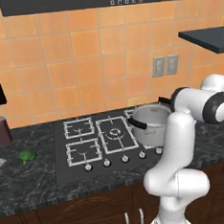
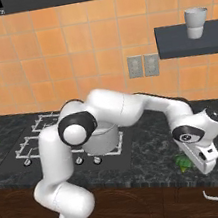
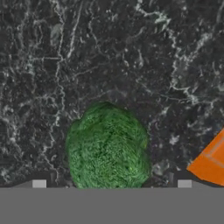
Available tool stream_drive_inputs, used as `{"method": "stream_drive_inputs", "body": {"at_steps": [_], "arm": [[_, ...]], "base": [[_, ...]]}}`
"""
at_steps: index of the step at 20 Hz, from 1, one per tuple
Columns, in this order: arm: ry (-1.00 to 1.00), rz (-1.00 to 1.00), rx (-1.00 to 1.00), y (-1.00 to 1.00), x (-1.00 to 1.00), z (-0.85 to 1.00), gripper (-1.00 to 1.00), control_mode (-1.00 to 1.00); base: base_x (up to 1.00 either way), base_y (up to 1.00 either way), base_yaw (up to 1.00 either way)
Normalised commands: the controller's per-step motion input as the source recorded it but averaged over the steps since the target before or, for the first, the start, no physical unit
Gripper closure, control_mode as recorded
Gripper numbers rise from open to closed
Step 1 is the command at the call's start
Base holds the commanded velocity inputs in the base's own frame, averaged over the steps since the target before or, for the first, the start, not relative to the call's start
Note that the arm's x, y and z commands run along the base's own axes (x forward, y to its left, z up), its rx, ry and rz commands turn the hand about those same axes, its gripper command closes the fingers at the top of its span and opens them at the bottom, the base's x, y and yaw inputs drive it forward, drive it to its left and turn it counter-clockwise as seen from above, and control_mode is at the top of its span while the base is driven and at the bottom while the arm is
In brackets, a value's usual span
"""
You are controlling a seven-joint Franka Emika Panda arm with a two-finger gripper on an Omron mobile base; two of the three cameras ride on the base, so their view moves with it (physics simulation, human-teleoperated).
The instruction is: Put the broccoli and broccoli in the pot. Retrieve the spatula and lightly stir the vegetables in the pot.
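Broccoli (image 3: 107,148) on bare counter (image 3: 109,52)

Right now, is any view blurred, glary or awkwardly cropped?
Left base view: evenly lit, slightly soft; the steel pot carries a pale sheen, no harsh glare. Right base view: same flat light, and the arm hides most of the pot. Hand view: the broccoli floret looms large and smeared, its lower edge cut off; the dark stone counter shows no clear cast shadow.

Bare counter (image 3: 109,57) rings the broccoli (image 3: 107,148); fingers (image 3: 39,183) straddle it
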Motion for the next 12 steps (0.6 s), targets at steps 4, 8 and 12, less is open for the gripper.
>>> {"method": "stream_drive_inputs", "body": {"at_steps": [4,8,12], "arm": [[-0.04,-0.13,0.17,0.03,0.0,-0.14,-1.0,-1.0],[-0.02,-0.13,0.15,0.12,0.01,-0.08,-1.0,-1.0],[-0.05,-0.1,0.14,0.1,0.17,-0.04,-1.0,-1.0]], "base": [[0.0,0.0,0.0],[0.0,0.0,0.0],[0.0,0.0,0.0]]}}
